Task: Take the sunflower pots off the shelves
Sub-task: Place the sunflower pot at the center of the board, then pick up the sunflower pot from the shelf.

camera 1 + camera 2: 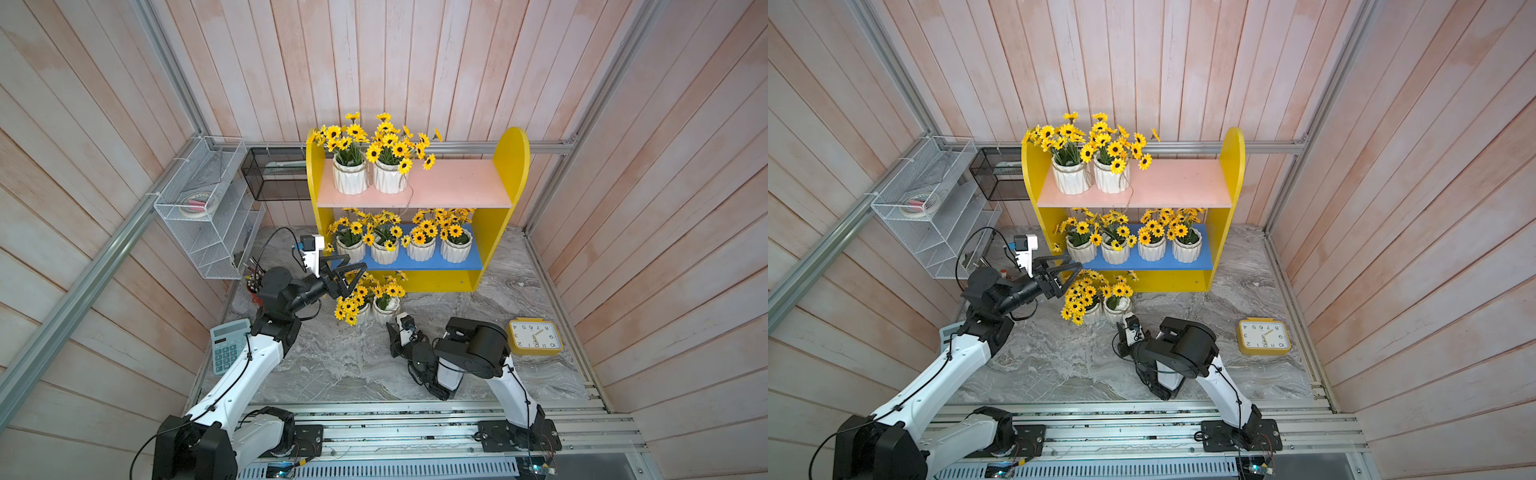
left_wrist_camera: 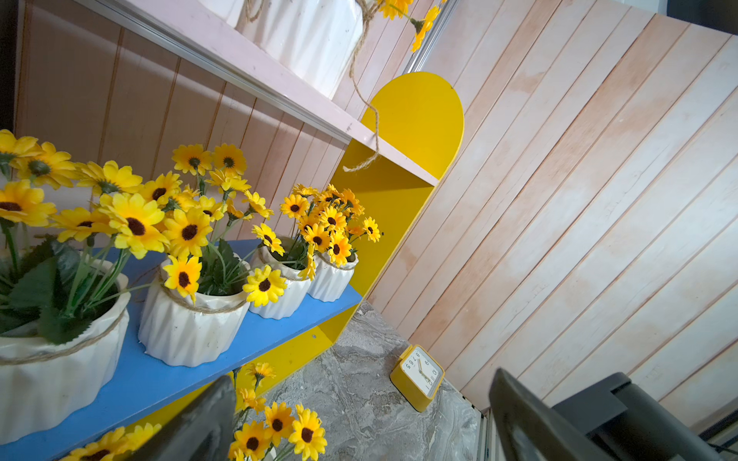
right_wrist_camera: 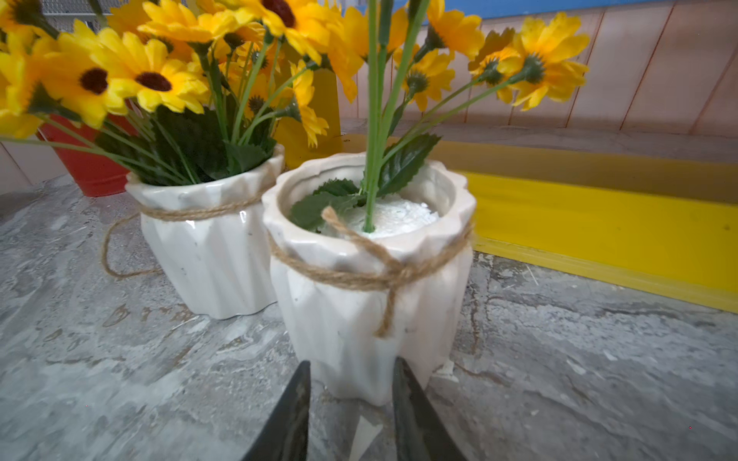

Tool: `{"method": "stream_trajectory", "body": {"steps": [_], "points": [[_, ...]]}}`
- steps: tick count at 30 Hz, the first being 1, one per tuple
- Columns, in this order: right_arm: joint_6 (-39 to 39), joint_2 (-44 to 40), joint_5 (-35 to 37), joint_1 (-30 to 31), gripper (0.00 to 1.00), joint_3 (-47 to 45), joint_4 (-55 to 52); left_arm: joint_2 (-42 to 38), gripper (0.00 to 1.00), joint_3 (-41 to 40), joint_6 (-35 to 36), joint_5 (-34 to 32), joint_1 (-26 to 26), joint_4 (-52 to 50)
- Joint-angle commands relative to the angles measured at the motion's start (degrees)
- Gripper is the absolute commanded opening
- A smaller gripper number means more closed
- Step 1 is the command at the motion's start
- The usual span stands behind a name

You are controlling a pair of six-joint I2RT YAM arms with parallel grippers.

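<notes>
The yellow shelves point(image 1: 511, 166) stand at the back of the table. Two sunflower pots point(image 1: 351, 178) point(image 1: 390, 178) sit on the pink upper board, and several more point(image 1: 421, 249) line the blue lower board point(image 2: 255, 339). Two other pots point(image 1: 362, 312) point(image 1: 386, 311) stand side by side on the table in front of the unit. My left gripper point(image 1: 349, 276) point(image 2: 359, 423) hangs open at the blue board's left end, above those table pots. My right gripper point(image 1: 392, 334) point(image 3: 351, 383) is partly open and empty on the table, its tips just short of the nearer table pot point(image 3: 367, 303).
A yellow clock point(image 1: 535, 336) lies on the table to the right. A calculator point(image 1: 226, 347) lies at the left edge. A white wire rack point(image 1: 203, 216) and a black mesh basket point(image 1: 274, 174) hang on the left walls. A red pen cup point(image 3: 92, 167) stands behind the left arm.
</notes>
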Motion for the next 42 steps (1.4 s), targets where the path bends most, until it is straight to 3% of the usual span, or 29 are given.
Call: {"method": "stream_trajectory", "body": {"steps": [1,8,15,20,23,25,33,42], "points": [[1.1,-2.7,0.1,0.7,0.38,-2.2,9.2,-0.4,1.00,0.2,1.0,0.3,-0.3,-0.7],[-0.7,-11.0,5.5,3.5,0.56,-9.1,9.2,-3.3,1.00,0.4,2.9,-3.2,-0.3,-3.1],[-8.4,-25.5,11.5,8.0,0.62,-14.5,5.5,-6.4,1.00,2.7,7.2,-14.2,-0.3,-12.5],[-9.5,-44.5,10.7,9.1,0.71,-10.4,-19.6,-9.0,1.00,2.3,8.2,-19.8,-0.2,-13.6],[-9.8,-54.3,9.0,8.7,0.77,-3.9,-38.6,-10.4,1.00,2.0,8.8,-20.5,-0.1,-13.4],[-11.0,-59.0,8.3,8.2,0.80,-0.8,-44.8,-11.1,1.00,1.5,9.1,-20.4,0.0,-12.6],[-14.3,-67.2,0.8,1.4,0.91,12.5,-57.6,-12.9,1.00,-0.5,9.0,-12.7,0.2,-6.5],[-18.1,-58.8,-16.1,-12.0,0.98,31.7,-66.3,-12.1,1.00,-2.5,2.3,6.5,0.3,7.1]]}}
